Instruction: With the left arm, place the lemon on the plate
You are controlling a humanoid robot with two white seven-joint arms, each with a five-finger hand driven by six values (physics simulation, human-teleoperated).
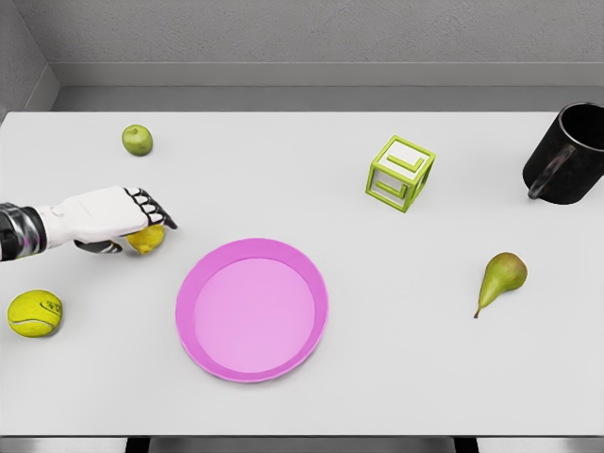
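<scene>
Head view, single frame. The left hand [127, 219] reaches in from the left edge and lies over the lemon [147, 239], fingers [151, 209] open across its top; only the lemon's lower part shows beneath them. The hand still looks open, not yet closed on the fruit. The lemon sits left of the pink plate [252, 309], near its upper-left rim but apart from it. The right arm is not visible.

Other items: green apple behind the hand, tennis ball [35, 312] in front of it, green cube frame [401, 172], black mug [569, 154] and pear [501, 279] well to the right.

Risks, as judgement:
- The grasp is top-down on a round, smooth fruit; if the thumb is not under it, the lemon may roll out on lifting.
- A low carry could catch the plate rim and shove the plate.
- Released off-centre, the lemon may roll back off.
</scene>
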